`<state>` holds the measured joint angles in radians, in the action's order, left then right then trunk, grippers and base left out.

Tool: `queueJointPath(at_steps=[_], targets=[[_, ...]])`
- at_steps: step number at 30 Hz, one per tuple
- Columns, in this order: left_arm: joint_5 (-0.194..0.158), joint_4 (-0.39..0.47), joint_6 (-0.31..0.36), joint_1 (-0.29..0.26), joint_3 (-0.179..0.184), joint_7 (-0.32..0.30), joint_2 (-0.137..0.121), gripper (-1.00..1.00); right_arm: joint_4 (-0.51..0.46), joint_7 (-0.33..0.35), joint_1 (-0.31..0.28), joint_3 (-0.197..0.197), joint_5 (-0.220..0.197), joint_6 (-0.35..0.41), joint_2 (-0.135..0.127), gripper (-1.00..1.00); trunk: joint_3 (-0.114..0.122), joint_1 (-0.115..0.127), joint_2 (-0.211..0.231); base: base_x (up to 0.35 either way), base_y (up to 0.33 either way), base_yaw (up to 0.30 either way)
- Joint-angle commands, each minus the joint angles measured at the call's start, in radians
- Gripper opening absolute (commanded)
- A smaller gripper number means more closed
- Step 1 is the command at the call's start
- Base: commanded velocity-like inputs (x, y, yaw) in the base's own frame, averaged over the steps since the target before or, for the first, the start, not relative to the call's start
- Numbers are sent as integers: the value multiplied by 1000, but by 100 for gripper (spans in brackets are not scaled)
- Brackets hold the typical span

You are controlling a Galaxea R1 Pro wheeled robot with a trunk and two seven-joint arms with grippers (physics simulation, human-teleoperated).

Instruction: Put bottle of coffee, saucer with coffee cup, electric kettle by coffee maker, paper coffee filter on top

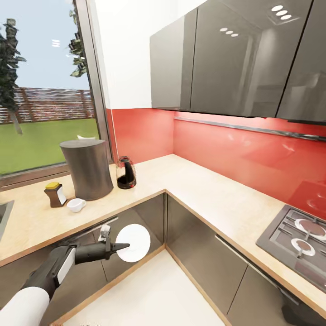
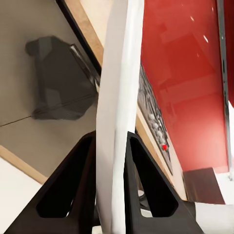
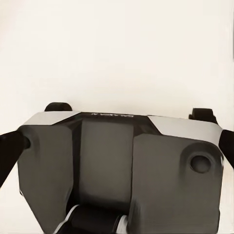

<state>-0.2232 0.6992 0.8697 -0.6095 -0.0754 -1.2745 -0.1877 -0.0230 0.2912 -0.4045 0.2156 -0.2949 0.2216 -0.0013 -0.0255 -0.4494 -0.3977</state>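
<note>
Your left pincer (image 1: 118, 247) is clamped on the saucer (image 1: 134, 242), its two fingers (image 2: 78, 190) pressed to either face of the rim, so the plate stands on edge in front of the lower cabinets, below the desk (image 1: 190, 190) edge. The saucer is plain white, round and thin. On the desk above sit the coffee maker (image 1: 88, 168), a small white cup (image 1: 76, 204) and the dark kettle (image 1: 126, 172). Your right pincer stands open and empty.
</note>
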Motion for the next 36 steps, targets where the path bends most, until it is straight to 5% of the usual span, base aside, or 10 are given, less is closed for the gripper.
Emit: queueJointPath(at_steps=[1, 7, 12, 19, 22, 25, 26, 30, 32, 36], targets=[[-1, 0, 5, -1, 0, 1, 0, -100, -2, 2, 0, 8, -10, 5, 0, 100, -2, -1, -2, 15, -249, 282], [0, 0, 6, -3, -7, 1, -2, -100, -2, 2, 0, 8, -10, 5, 0, 100, -2, -1, -2, 53, -144, 282], [5, 0, 5, -10, -101, 25, 8, -100, -2, 2, 0, 9, -10, 5, 1, 100, -2, -1, -2, 10, -18, 282], [-32, -9, 6, -76, -200, 254, 40, -100, -2, 2, 0, 8, -10, 6, 30, 100, -2, -1, -2, 1, -1, 282], [-84, -10, 4, -109, -281, 426, 98, -100, -1, 4, 5, 9, -9, 6, 39, 100, -2, -1, -2, 0, 0, 282], [-139, -3, -1, -147, -323, 591, 163, -100, -1, 7, 12, 9, -3, 5, 51, 100, -2, -1, -2, 0, 0, 282], [-188, -1, -6, -173, -337, 710, 215, -100, -2, 7, 14, 8, 1, 4, 56, 100, -2, -1, -2, 0, 0, 282], [-271, 0, -14, -188, -345, 826, 251, -100, -2, 8, 15, 8, 15, 3, 58, 100, -3, -1, -2, 0, 0, 245], [-407, -9, -149, -186, -345, 911, 262, -100, -3, 6, 15, 8, 97, -2, 52, 100, -3, -1, -2, 0, 0, 37], [-515, -3, -202, -176, -340, 991, 269, -100, -3, 2, 15, 8, 113, -5, 59, 100, -3, -1, -2, 0, 0, 4]])
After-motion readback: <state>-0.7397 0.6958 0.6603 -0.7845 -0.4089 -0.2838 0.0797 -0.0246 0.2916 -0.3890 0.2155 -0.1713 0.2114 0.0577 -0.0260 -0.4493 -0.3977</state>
